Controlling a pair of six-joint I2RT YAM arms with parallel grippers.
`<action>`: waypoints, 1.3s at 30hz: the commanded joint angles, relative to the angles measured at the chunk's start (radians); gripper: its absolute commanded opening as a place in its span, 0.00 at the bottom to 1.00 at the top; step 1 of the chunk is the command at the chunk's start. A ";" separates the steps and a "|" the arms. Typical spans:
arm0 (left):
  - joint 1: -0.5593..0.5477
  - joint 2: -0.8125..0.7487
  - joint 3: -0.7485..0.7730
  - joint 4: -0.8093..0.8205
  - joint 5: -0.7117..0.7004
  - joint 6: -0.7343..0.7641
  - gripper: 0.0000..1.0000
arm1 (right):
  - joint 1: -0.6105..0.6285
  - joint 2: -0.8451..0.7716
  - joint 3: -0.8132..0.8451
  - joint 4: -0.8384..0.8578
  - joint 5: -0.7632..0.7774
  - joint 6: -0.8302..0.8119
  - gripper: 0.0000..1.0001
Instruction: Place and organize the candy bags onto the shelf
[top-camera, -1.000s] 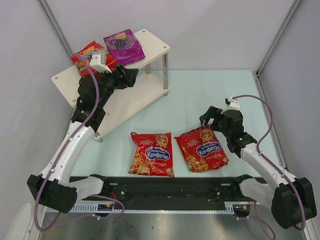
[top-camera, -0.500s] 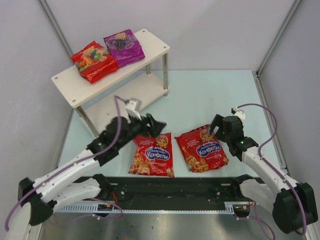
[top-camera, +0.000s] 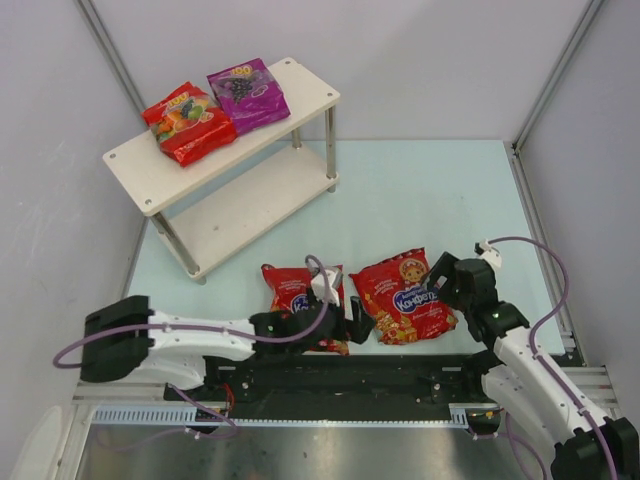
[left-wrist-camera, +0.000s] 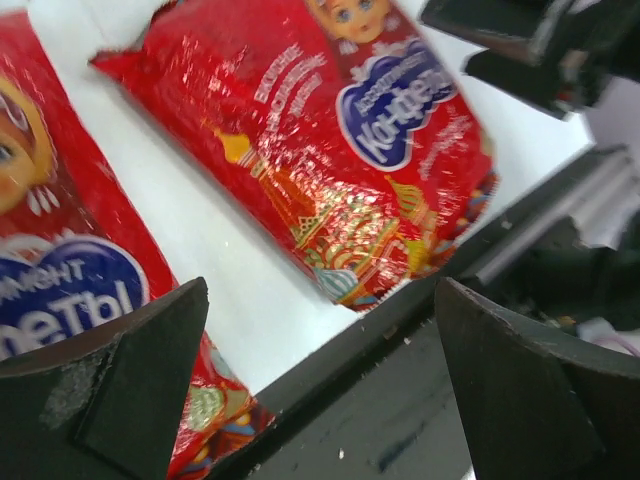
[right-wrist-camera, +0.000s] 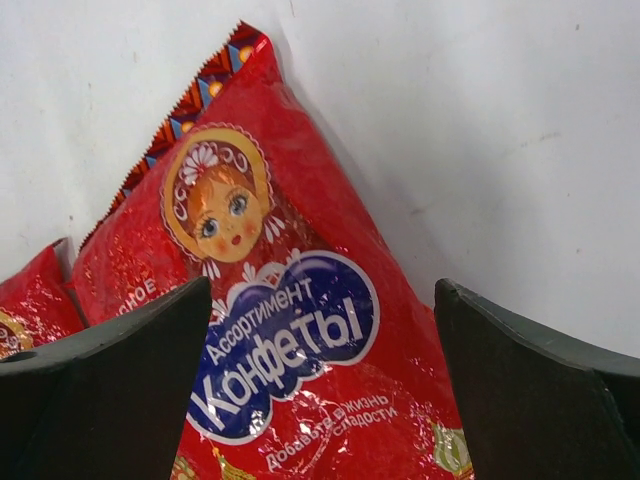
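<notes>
The pale wooden shelf (top-camera: 300, 85) stands at the far left. The red fruit-print bag (top-camera: 188, 122) and the purple grape bag (top-camera: 248, 92) lie side by side on its top board. Two red bags with blue oval logos lie on the table near the front: the left one (top-camera: 292, 290) (left-wrist-camera: 50, 280) and the right one (top-camera: 400, 300) (left-wrist-camera: 330, 150) (right-wrist-camera: 290, 340). My left gripper (top-camera: 352, 322) (left-wrist-camera: 320, 400) is open and empty, low over the table's near edge between these two bags. My right gripper (top-camera: 438, 283) (right-wrist-camera: 320, 400) is open, with its fingers either side of the right bag's logo.
The black front rail (top-camera: 330, 375) (left-wrist-camera: 400, 400) runs along the near edge just under the left gripper. The shelf's lower board (top-camera: 250, 205) is bare. Grey walls close in the left, back and right sides.
My left arm has left the fruit-print bag on the top board and swung down to the near edge between the two red bags. My right gripper has moved nearer, over the right bag.
</notes>
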 joint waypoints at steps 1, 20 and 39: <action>-0.103 0.184 0.110 0.050 -0.251 -0.172 1.00 | -0.003 -0.042 -0.024 -0.002 -0.011 0.035 0.97; -0.199 0.517 0.306 -0.171 -0.460 -0.594 1.00 | -0.002 -0.042 -0.074 -0.017 -0.058 0.032 0.83; -0.145 0.566 0.338 0.064 -0.429 -0.359 0.60 | -0.003 -0.129 -0.121 0.020 -0.168 0.043 0.13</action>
